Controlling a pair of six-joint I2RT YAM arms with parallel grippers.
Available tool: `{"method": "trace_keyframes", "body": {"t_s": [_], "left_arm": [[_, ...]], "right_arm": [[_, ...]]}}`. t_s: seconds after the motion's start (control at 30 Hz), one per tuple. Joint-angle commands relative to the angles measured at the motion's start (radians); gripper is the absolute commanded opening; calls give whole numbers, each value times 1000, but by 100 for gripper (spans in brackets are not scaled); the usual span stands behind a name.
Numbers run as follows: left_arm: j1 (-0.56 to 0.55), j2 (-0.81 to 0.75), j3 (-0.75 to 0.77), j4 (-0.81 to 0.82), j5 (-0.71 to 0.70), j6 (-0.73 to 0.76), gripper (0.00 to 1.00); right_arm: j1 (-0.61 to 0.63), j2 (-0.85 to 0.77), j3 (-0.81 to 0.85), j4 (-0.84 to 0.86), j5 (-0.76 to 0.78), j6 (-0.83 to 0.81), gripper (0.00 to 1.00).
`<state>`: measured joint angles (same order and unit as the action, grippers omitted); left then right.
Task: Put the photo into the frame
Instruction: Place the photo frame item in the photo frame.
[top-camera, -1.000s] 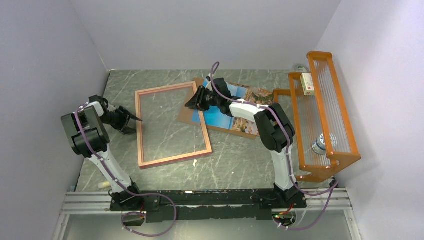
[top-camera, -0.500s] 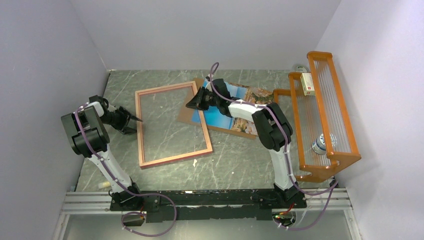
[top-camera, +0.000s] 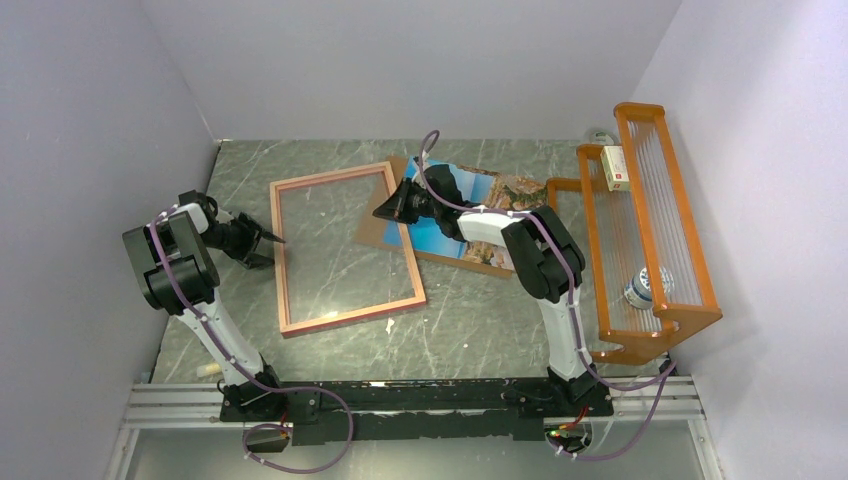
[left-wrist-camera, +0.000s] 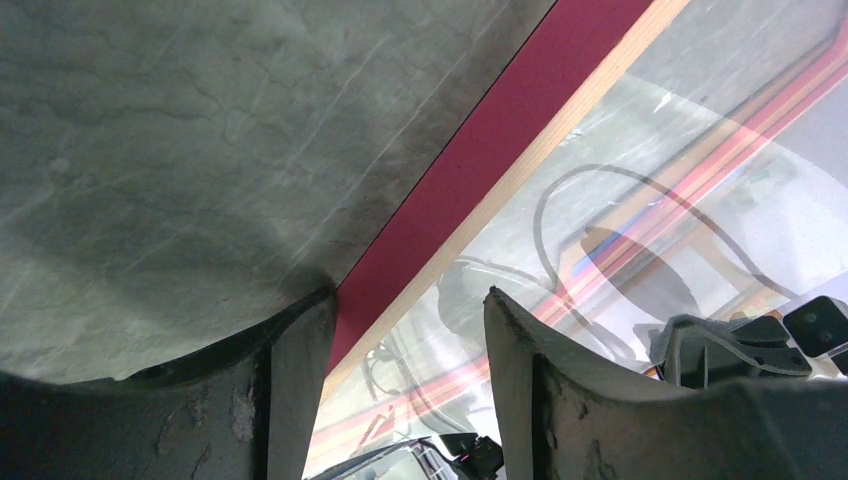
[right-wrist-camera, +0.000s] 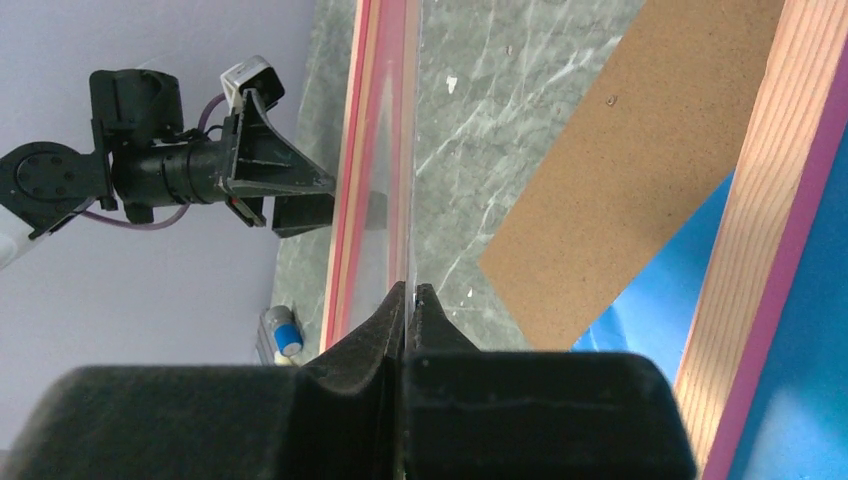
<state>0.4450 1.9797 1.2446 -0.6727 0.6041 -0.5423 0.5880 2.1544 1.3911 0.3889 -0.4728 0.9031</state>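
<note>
The frame (top-camera: 350, 315) lies flat on the table, wood side up, pink at its edges. Its right rail (right-wrist-camera: 770, 220) rests over the brown backing board (top-camera: 378, 232) and the photo (top-camera: 437, 238), which lies picture up on the board. My right gripper (top-camera: 380, 211) is at the frame's right rail. In the right wrist view its jaws (right-wrist-camera: 410, 288) are shut on the thin edge of the frame's clear pane (right-wrist-camera: 408, 180). My left gripper (top-camera: 272, 248) is open. Its fingers (left-wrist-camera: 295, 370) straddle the frame's pink left rail (left-wrist-camera: 480, 150).
An orange wire rack (top-camera: 650, 230) stands at the right, holding a small box (top-camera: 614, 167) and a tin (top-camera: 645, 287). A small blue-capped item (right-wrist-camera: 282, 335) lies near the table's left front. Walls close in on the left, back and right.
My right gripper has closed and barely moved. The frame, photo and left arm look unmoved.
</note>
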Motion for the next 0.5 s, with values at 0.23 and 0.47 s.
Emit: {"method": "trace_keyframes", "body": {"t_s": [0.23, 0.47], "left_arm": [[-20, 60, -31, 4, -102, 38, 65], [-21, 61, -30, 2, -106, 41, 66]], "right_arm": [[3, -19, 9, 99, 12, -27, 0], [-3, 16, 40, 62, 1, -53, 0]]}}
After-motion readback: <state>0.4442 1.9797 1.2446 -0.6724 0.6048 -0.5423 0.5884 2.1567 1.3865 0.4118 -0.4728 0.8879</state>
